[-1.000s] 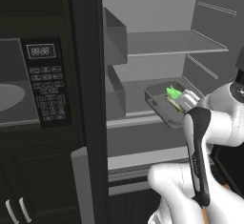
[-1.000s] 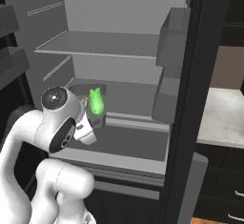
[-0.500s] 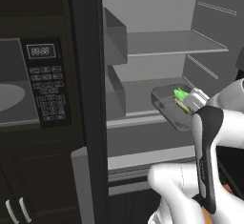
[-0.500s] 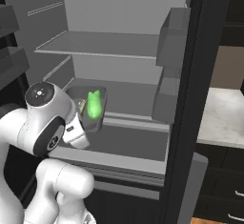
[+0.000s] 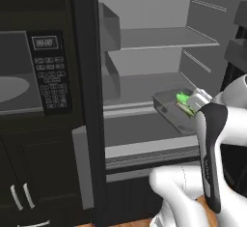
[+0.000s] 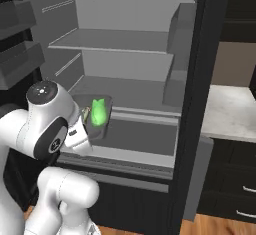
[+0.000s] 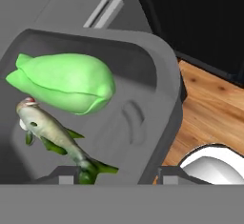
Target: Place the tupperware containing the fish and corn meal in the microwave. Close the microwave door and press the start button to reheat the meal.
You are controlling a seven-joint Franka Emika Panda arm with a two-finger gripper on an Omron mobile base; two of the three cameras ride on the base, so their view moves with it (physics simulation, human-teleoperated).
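Note:
The tupperware [image 5: 168,106] is a clear tub hanging just above the lower fridge shelf's front right part, also seen as the tupperware [image 6: 100,127]. Inside it lie the fish and corn meal: a bright green lump [image 7: 66,82] and a small fish [image 7: 50,131]. My gripper [image 7: 119,175] is shut on the tub's near wall [image 7: 143,123], one fingertip on each side of it. The white hand [image 5: 198,99] sits at the tub's right end. At the left stands the microwave [image 5: 29,71], its grey cavity and pale turntable [image 5: 12,89] showing, with its keypad [image 5: 50,76] beside them. The microwave door is out of view.
The fridge stands open with grey shelves [image 5: 159,37] and door bins [image 6: 180,54]. A dark upright post [image 5: 87,100] separates the microwave from the fridge. Dark cabinets [image 5: 19,187] sit below the microwave. A pale counter [image 6: 230,114] lies to the right, and wooden floor [image 7: 209,99] below.
The gripper has drawn the tupperware outward along the lower shelf toward the robot, and the arm's elbow has swung along with it. The grip has not changed.

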